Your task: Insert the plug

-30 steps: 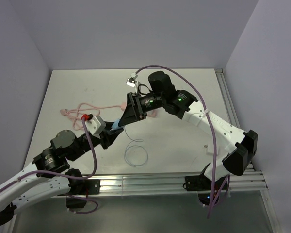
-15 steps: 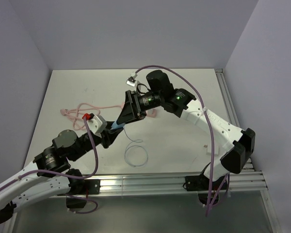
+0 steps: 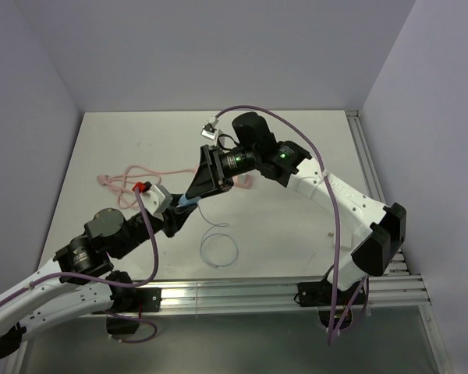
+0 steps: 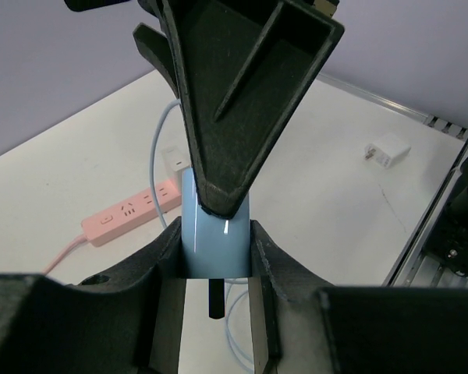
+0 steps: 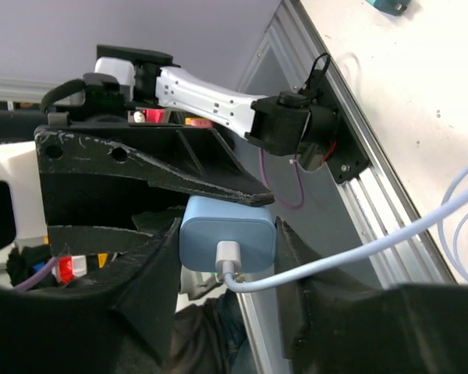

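Note:
The small light-blue plug (image 3: 189, 200) hangs in the air between both grippers, above the table's near middle. My left gripper (image 3: 182, 209) comes from the lower left and is shut on it. In the left wrist view the plug (image 4: 214, 249) sits between the jaws of the left gripper (image 4: 215, 231), one dark prong pointing down. My right gripper (image 3: 197, 192) comes from the upper right and is also shut on the plug (image 5: 210, 234), with its white connector and pale cable (image 5: 452, 210) facing the right wrist camera. The pink power strip (image 4: 132, 214) lies on the table below.
The pale cable loops on the table (image 3: 218, 248) near the front. The strip's pink cord (image 3: 132, 178) curls at the left. A white adapter (image 3: 212, 127) lies at the front right. A metal rail (image 3: 281, 292) runs along the near edge.
My right gripper has stayed on the plug held by my left gripper. The left arm has barely moved.

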`<control>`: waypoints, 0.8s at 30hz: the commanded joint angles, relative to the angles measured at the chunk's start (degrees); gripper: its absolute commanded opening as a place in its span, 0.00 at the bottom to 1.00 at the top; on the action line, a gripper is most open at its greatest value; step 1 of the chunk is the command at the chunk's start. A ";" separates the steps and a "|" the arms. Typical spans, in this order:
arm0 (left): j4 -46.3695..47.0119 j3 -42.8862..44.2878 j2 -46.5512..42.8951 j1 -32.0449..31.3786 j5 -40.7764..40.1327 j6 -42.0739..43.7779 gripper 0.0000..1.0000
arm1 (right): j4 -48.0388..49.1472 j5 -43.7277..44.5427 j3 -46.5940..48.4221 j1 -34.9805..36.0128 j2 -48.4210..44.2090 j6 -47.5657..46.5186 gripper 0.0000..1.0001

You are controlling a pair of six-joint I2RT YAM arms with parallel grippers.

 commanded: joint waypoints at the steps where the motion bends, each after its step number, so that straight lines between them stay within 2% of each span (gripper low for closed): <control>1: 2.06 1.41 1.63 -0.24 -0.64 0.47 0.00 | 1.58 -5.70 3.66 2.60 0.32 -0.56 0.43; 2: 2.06 1.49 1.81 -0.24 -0.72 0.29 0.01 | 1.58 -5.27 3.40 2.78 0.06 -0.92 0.00; 5: 1.01 2.37 2.33 -0.24 -2.12 -0.93 0.01 | 4.38 -3.34 0.51 3.48 -1.52 -1.18 0.00; 8: 0.21 2.99 2.25 -0.24 -5.02 -2.69 0.12 | 4.13 0.61 -0.73 3.83 -2.84 -3.37 0.00; 9: 0.12 2.99 1.90 -0.24 -5.46 -3.05 0.25 | 3.69 2.19 -0.90 3.83 -3.28 -4.34 0.00; 11: 0.56 2.73 0.41 -0.24 -7.04 -4.54 0.41 | 3.94 5.36 -2.65 3.66 -5.12 -5.75 0.00; 12: 0.91 2.55 -0.29 -0.24 -7.92 -4.98 0.58 | 4.38 9.11 -3.62 3.57 -5.91 -7.15 0.00; 13: 1.44 2.29 -1.95 -0.24 -8.80 -6.03 0.71 | 3.69 11.41 -5.02 3.05 -7.66 -8.47 0.00; 14: 1.53 2.20 -2.84 -0.24 -9.94 -6.65 0.76 | 3.08 14.57 -5.73 2.87 -8.55 -10.22 0.00; 15: 1.53 2.29 -3.72 -0.24 -11.95 -7.26 0.90 | 2.46 20.43 -6.61 2.61 -9.69 -14.67 0.00; 16: 1.36 2.55 -5.38 -0.24 -13.63 -8.05 0.96 | 0.80 24.84 -8.27 2.26 -12.13 -17.24 0.00; 18: -0.22 2.99 -6.88 -0.24 -18.96 -11.12 0.99 | 0.61 31.10 -10.65 1.29 -14.96 -21.64 0.00; 19: -0.84 3.60 -7.76 -0.24 -21.01 -13.92 0.99 | 0.00 37.39 -12.75 0.68 -17.41 -25.23 0.00; 21: -3.82 4.57 -8.03 -0.24 -24.17 -16.40 0.99 | 0.17 39.90 -14.43 -2.39 -19.18 -28.94 0.00; 24: -7.77 6.24 -7.77 -0.24 -28.66 -20.53 0.99 | -0.53 48.85 -15.93 -5.04 -21.03 -38.94 0.00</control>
